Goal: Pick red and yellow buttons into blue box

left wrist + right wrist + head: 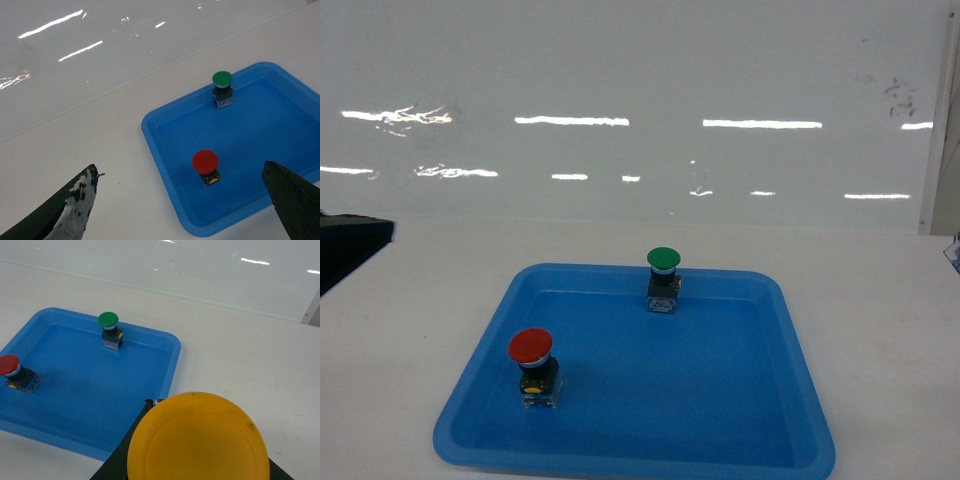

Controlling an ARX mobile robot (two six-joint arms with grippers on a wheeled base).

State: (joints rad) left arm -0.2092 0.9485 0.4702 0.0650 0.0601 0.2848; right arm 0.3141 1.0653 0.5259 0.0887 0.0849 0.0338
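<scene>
The red button (531,346) stands upright in the near-left part of a shallow blue tray (650,270). In the left wrist view it (205,161) sits ahead of my left gripper (179,167), which hangs open and well above it, holding nothing. The tray's left rim (150,130) runs between those fingers. My right gripper (200,460) is shut on the yellow button (197,437), whose cap fills the lower right wrist view, above the table just off the tray's right rim (172,365). The red button (9,365) shows at the far left there. The blue box is this tray.
A green-capped button (663,258) stands at the tray's far edge, also seen from both wrists (222,78) (108,319). A glossy white wall runs behind the white table. A dark object (350,245) sits at the left edge of the head view.
</scene>
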